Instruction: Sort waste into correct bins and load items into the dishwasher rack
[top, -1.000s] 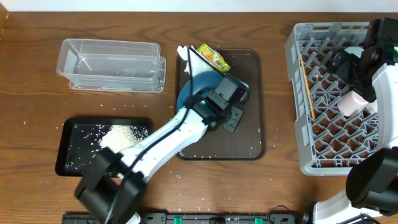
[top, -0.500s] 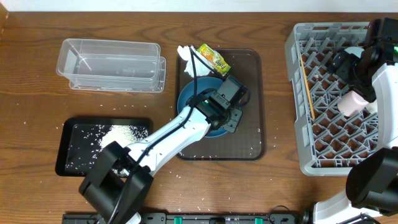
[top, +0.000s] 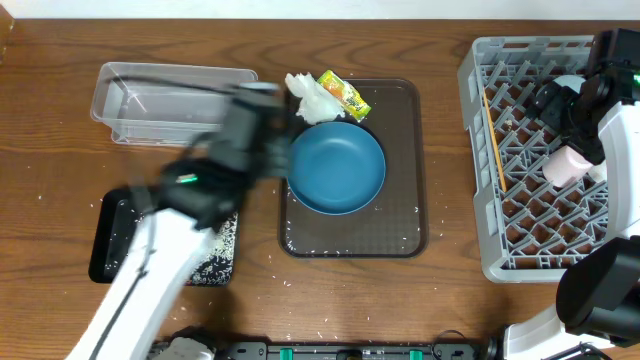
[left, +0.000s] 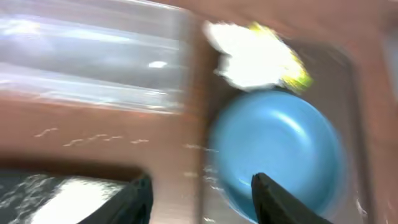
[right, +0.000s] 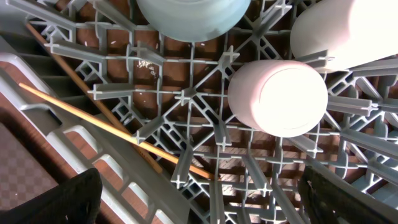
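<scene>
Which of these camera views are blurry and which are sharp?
Overhead: the left arm is smeared, the blue plate and dishwasher rack crisp. Left wrist: everything is streaked, plate and napkin included. Right wrist: sharp, though the pink cup glares white.

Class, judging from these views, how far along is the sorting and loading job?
Done: bowl, pink cup, white cup and chopsticks are in the rack; rice lies in the black tray. In hand: nothing; left pincer and right pincer open. Left: blue plate, napkin, wrapper.

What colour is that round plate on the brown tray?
The plate is blue; overhead view shows it best.
</scene>
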